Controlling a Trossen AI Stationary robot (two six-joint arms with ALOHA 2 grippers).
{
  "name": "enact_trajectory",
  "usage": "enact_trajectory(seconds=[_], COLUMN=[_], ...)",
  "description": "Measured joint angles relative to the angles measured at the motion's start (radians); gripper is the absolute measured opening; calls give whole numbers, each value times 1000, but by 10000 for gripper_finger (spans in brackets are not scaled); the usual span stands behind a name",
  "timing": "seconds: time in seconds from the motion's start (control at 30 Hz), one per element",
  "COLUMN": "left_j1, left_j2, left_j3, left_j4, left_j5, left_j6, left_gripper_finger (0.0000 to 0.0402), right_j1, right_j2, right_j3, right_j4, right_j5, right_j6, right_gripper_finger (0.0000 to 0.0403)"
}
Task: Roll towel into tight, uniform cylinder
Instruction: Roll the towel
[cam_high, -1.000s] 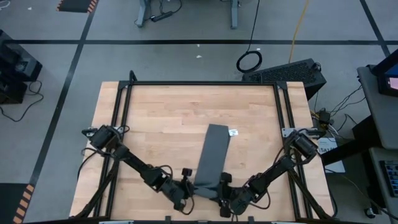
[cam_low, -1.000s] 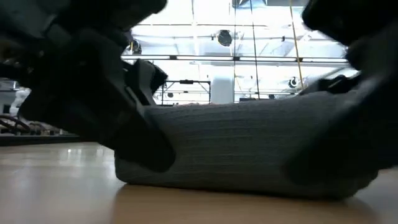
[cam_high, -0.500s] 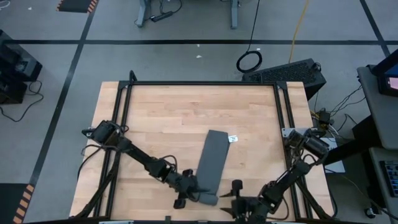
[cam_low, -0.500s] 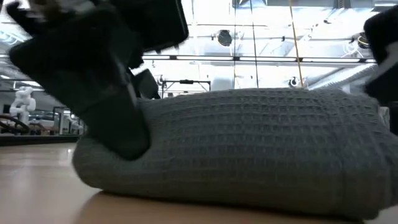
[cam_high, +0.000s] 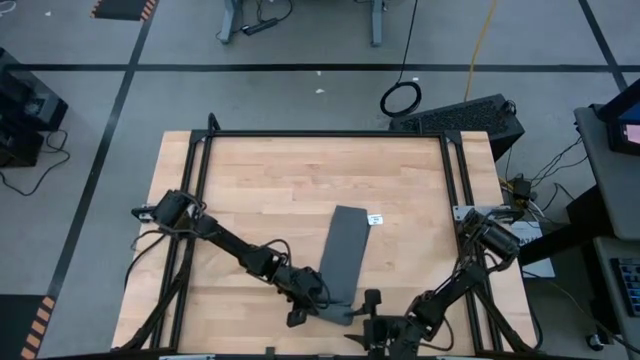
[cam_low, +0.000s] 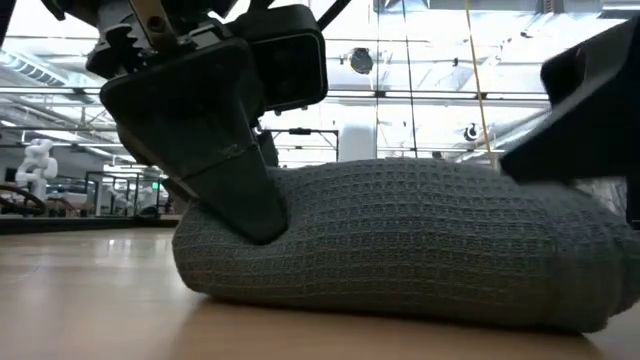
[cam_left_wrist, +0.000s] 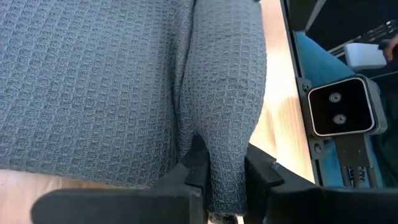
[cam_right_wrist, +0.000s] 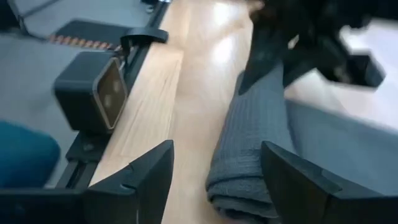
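Note:
The dark grey towel (cam_high: 343, 255) lies as a narrow strip running from the table's middle toward its near edge. A small white tag (cam_high: 375, 220) sits at its far right corner. The near end is wound into a roll (cam_low: 400, 245) that rests on the wood. My left gripper (cam_high: 308, 305) is shut on the roll's left end. My right gripper (cam_high: 368, 325) stands open at the roll's other end (cam_right_wrist: 245, 180), with the cloth's end between its fingers (cam_right_wrist: 149, 171). My left gripper pinches the roll's left end (cam_left_wrist: 225, 155) between its two fingers (cam_left_wrist: 198, 169), one on either side of the wound cloth. The fingers slant down from the table's left and lie along the roll. The roll rests on the table, dented where the fingers close.
A black metal frame (cam_high: 320, 135) edges the wooden table top (cam_high: 270, 190). A small black camera box (cam_right_wrist: 93, 93) sits on the near edge rail, beside the roll. Bare wood lies on both sides of the strip and beyond its far end.
My right gripper has opened, let go of the roll's right end and drawn back toward the table's right and near edge. My left gripper has rolled about its wrist, still shut on the roll's left end. The roll stays on the table.

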Motion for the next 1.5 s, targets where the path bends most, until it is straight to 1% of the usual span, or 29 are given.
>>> enact_trajectory(seconds=[0.07,0.2,0.37,0.6,0.77,0.87,0.97,1.1,1.2,1.33,1.4,1.5], left_j1=[5,14,26,41,48,48,48,47,48,49,53,50], left_j2=[0,0,0,0,0,0,0,0,-5,-38,-73,-146], left_j3=[0,0,0,0,0,0,0,0,0,0,0,-1], left_j4=[0,-2,-2,-3,-5,-5,-3,-3,-5,-53,-97,-201], left_j5=[7,19,20,22,28,28,21,-40,-69,-91,-108,-178], left_j6=[-15,-19,-19,-19,-19,-19,-14,8,25,76,102,126], left_gripper_finger=[53,53,53,53,53,54,58,79,113,168,195,223], right_j1=[-9,-12,3,-10,-26,-29,-33,-33,-30,-23,-22,-22], right_j2=[14,23,24,60,89,92,92,92,91,91,91,91], right_j3=[0,1,1,1,2,3,3,3,3,3,4,4], right_j4=[14,12,5,3,5,-4,-29,-96,-119,-120,-125,-136], right_j5=[-10,-4,97,130,143,148,151,157,161,163,160,159], right_j6=[-5,-119,-205,-192,-112,-83,-23,128,211,257,270,274], right_gripper_finger=[238,252,260,261,259,251,231,184,139,90,75,68])
